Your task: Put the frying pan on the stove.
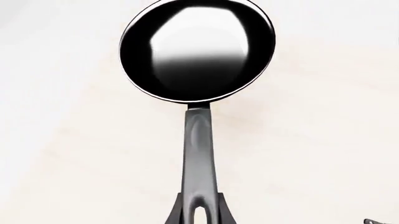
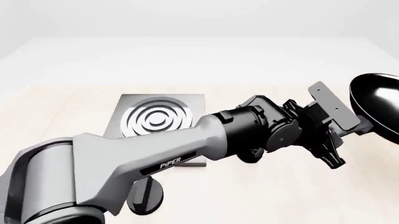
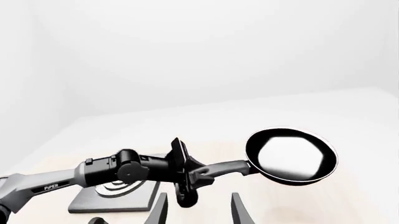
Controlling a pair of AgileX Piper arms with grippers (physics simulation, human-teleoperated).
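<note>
1. Front view put the left arm closest to me, a grey and black limb reaching from the near left across the table toward the right.
2. At its end the left gripper was pinched on the handle of the frying pan, and the left wrist view showed the two fingers pressed against the end of the dark handle, one on each side.
3. The pan was held up off the table at the far right of the front view, tipped so that its glossy inside faced partly toward the camera.
4. Behind the arm, left of centre, lay the stove, flat on the table with its silver rings uncovered; pan and stove were well apart.
5. The right gripper showed only in its own wrist view, its two fingers spread with nothing between them, pointed toward the held pan.
6. My judgement: the step in hand was carrying the pan over to the stove. To do it well, the left arm would need to swing the pan back leftward, level it so its base faced down, centre it over the rings, and lower it before easing the grip, since a hold at the handle's far end leaves the pan head free to sag or twist.
</note>
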